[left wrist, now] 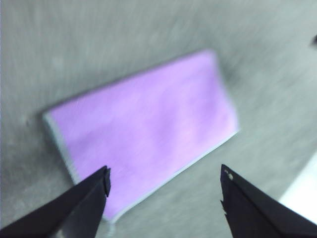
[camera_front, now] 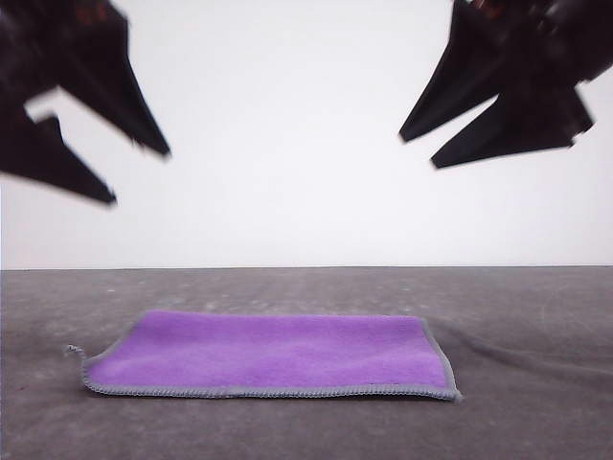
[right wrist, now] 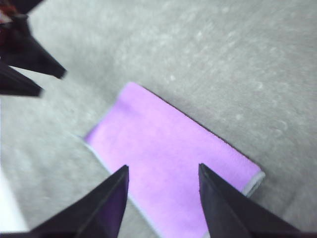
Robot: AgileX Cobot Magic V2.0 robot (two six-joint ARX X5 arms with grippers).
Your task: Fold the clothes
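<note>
The clothes are one small cloth point(camera_front: 273, 353) lying flat on the grey table, purple face up, with a light-grey stitched edge; it looks folded into a rectangle. In the left wrist view the cloth point(left wrist: 143, 126) lies below my open left gripper point(left wrist: 165, 177). In the right wrist view the cloth point(right wrist: 173, 158) lies under my open right gripper point(right wrist: 163, 171). From the front, my left gripper point(camera_front: 139, 174) hangs high at the upper left and my right gripper point(camera_front: 419, 149) high at the upper right, both well above the cloth and holding nothing.
The grey felt-like table point(camera_front: 536, 412) runs back to a white wall point(camera_front: 287, 144). A loose thread loop sticks out at the cloth's left corner point(camera_front: 73, 351). The left arm's fingers point(right wrist: 29, 64) show in the right wrist view.
</note>
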